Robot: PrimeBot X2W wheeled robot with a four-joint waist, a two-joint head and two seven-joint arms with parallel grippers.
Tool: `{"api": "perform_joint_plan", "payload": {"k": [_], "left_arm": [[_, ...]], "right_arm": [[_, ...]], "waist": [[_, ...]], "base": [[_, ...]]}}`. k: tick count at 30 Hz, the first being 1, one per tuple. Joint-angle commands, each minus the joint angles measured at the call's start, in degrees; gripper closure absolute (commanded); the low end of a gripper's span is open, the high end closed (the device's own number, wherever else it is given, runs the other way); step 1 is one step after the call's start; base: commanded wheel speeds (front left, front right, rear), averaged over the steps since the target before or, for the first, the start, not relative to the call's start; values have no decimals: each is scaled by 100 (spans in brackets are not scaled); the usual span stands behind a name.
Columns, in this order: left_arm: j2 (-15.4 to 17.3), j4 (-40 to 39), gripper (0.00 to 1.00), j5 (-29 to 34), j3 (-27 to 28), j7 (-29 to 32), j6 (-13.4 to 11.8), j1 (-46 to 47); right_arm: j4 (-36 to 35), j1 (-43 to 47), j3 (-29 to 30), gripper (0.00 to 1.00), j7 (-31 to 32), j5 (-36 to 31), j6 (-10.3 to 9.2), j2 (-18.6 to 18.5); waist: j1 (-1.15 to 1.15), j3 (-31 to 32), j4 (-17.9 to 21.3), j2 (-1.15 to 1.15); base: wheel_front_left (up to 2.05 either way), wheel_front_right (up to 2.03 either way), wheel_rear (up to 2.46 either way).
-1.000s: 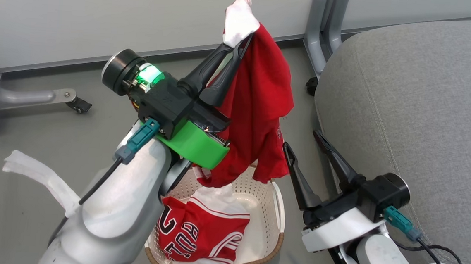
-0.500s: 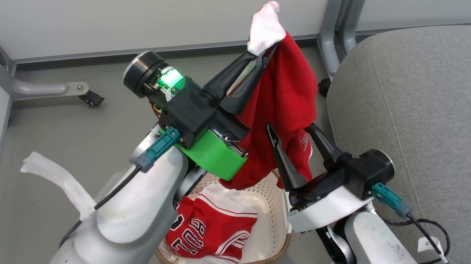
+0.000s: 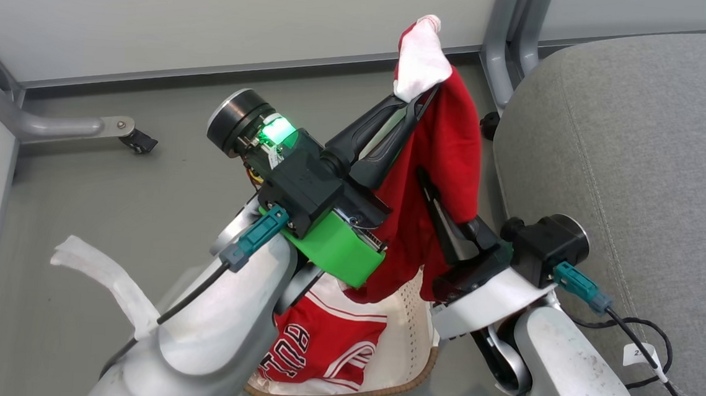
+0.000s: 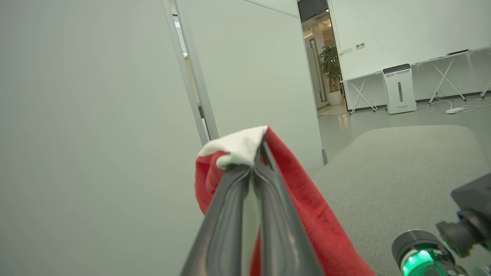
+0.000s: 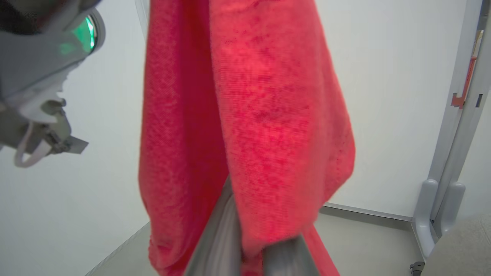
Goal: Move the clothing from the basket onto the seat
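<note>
My left gripper [image 3: 423,98] is raised and shut on the white trim of the plain red shirt [image 3: 450,142], which hangs from it above the basket [image 3: 405,379]. In the left wrist view, the left gripper [image 4: 256,151] pinches that trim beside the red shirt [image 4: 303,199]. My right gripper [image 3: 443,195] reaches into the hanging cloth from below, jaws closed on a fold. The red shirt [image 5: 261,115] drapes over the right gripper [image 5: 249,245], hiding its tips. The red jersey [image 3: 317,351] lies in the basket. The grey seat [image 3: 630,149] is at right.
A pale partition wall runs along the back. Grey metal frame legs [image 3: 517,29] stand by the seat's corner, and another leg with a caster [image 3: 115,128] lies at left. A black cable with a tag [image 3: 646,352] rests on the seat's front edge.
The right gripper moved up and left into the hanging shirt and its jaws closed on the cloth. The left gripper carried the shirt a little toward the seat. The head view shifted.
</note>
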State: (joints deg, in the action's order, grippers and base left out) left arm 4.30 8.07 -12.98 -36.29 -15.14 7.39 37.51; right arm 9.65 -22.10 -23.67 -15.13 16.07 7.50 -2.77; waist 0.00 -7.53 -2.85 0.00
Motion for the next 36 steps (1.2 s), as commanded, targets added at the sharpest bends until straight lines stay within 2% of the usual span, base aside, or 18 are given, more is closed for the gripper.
{"api": "perform_joint_plan", "payload": {"k": [1, 15, 16, 17, 18, 19, 30, 36], "left_arm": [[1, 20, 100, 12, 21, -1, 12, -69], [34, 120, 100, -2, -6, 0, 12, -76], [35, 136, 83, 0, -4, 0, 12, -84], [33, 147, 57, 1, -5, 1, 12, -89], [31, 153, 8, 1, -1, 1, 12, -95], [34, 179, 0, 9, 0, 1, 12, -109], [51, 257, 0, 101, 7, 1, 12, -140], [77, 283, 0, 110, 13, 1, 12, -179]], "right_arm": [[6, 7, 14, 100, -4, -6, -2, -21], [-58, 35, 26, 100, -4, 29, -2, -21], [-60, 34, 31, 100, -4, 34, -2, -21], [-63, 33, 42, 100, -4, 39, -2, -21], [-64, 33, 55, 100, -4, 44, -2, -21], [-65, 32, 75, 100, -4, 52, -2, -21], [-129, 84, 443, 100, -4, -56, -2, -21], [-164, 200, 596, 100, -4, -128, -2, -20]], "waist": [[0, -11, 16, 0], [0, -28, 13, 0], [0, -29, 11, 0], [0, -30, 8, 0], [0, -30, 4, 0], [0, -31, 0, 0], [0, -120, -9, 0], [0, -157, 109, 0]], "base": [[0, 0, 0], [0, 0, 0], [0, 0, 0], [0, 0, 0], [0, 0, 0], [0, 0, 0], [0, 0, 0], [0, 0, 0]]}}
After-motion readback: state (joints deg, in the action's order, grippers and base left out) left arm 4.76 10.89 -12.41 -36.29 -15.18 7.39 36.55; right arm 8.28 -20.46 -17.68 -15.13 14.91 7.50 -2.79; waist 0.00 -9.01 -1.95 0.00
